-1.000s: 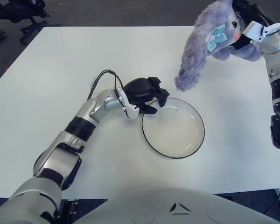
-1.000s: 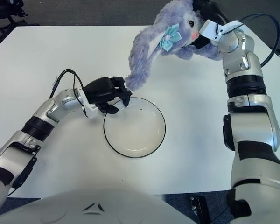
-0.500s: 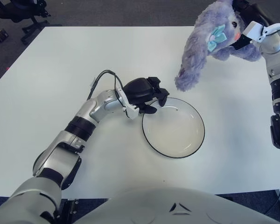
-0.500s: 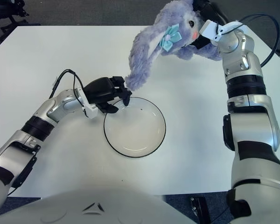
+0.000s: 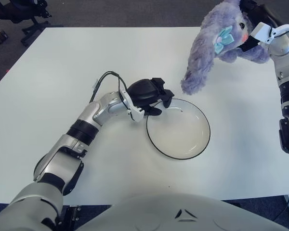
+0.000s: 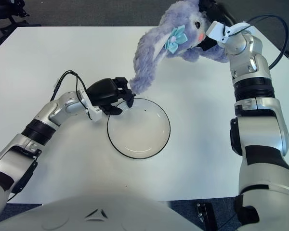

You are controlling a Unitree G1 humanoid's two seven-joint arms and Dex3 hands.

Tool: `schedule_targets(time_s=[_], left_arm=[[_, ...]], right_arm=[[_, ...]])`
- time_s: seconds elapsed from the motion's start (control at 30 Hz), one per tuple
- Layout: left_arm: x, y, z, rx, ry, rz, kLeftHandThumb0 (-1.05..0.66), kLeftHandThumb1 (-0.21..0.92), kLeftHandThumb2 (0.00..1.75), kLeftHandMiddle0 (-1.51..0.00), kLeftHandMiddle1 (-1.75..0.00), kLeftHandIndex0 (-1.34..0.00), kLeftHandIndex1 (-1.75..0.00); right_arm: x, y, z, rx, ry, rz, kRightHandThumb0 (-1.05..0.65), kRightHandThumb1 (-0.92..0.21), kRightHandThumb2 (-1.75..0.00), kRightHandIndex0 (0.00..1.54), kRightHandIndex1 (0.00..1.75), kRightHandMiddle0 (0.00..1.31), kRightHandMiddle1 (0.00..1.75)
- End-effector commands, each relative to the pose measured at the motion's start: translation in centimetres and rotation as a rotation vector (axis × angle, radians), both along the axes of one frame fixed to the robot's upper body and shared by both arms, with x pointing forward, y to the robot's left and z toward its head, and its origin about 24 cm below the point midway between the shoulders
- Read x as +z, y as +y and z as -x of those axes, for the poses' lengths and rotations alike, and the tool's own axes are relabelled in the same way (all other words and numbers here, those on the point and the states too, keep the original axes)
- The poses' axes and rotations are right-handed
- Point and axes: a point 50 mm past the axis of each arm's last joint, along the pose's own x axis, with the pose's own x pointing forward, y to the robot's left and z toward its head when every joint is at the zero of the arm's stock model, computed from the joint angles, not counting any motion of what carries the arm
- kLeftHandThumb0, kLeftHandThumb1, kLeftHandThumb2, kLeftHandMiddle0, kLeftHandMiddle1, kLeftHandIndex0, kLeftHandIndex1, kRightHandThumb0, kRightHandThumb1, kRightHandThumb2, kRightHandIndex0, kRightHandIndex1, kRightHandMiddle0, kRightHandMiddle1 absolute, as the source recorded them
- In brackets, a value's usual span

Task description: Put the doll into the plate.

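At far right, the right robot hand clasps the doll aloft; the left robot hand pinches the plate rim on the counter.

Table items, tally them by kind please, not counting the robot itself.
Doll: 1, purple plush, held up by the right hand
Plate: 1, left hand at its rim
Total: 2

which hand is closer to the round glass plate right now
Left. The left hand grips the round glass plate's far-left rim; the right hand holds the purple plush doll above, behind it.
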Motion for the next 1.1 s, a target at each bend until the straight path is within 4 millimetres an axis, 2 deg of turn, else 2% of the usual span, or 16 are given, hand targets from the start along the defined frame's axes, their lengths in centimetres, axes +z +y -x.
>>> schedule_targets(time_s=[0.0,0.1,0.23,0.6,0.73,1.07], left_arm=[[0.7,0.2,-0.4,0.011,-0.037,-0.003,-0.62,0.92,1.14,-0.44,-1.14,-0.67,-1.23],[0.7,0.3,-0.4,0.011,-0.038,-0.002,-0.62,0.92,1.14,-0.44,-1.14,-0.67,-1.24],[1.8,0.9,-1.3,0.053,-0.096,-0.003,-0.61,0.92,1.12,-0.44,-1.14,-0.69,-1.24],[2.2,1.1,-1.9,0.103,-0.111,-0.024,-0.6,0.92,1.11,-0.45,-1.12,-0.7,-1.23],[2.4,1.4,-2.4,0.152,-0.123,-0.042,-0.61,0.92,1.11,-0.41,-1.1,-0.69,-1.06],[2.5,1.3,-2.4,0.161,-0.125,-0.044,-0.61,0.92,1.1,-0.39,-1.1,-0.69,-1.0]], right_arm=[[1.3,-0.4,0.2,0.002,-0.039,-0.012,0.44,-0.41,-1.19,0.53,1.75,0.56,1.75],[1.3,-0.4,0.2,0.002,-0.039,-0.012,0.44,-0.41,-1.19,0.53,1.75,0.56,1.75],[1.3,-0.5,0.3,-0.001,-0.037,-0.002,0.44,-0.41,-1.19,0.53,1.75,0.56,1.75],[1.2,-0.6,0.2,-0.005,-0.035,0.004,0.44,-0.42,-1.18,0.52,1.75,0.56,1.75],[1.1,-0.7,0.2,-0.008,-0.033,0.009,0.43,-0.42,-1.17,0.52,1.75,0.56,1.75],[1.1,-0.7,0.2,-0.008,-0.032,0.009,0.43,-0.43,-1.16,0.51,1.75,0.55,1.75]])
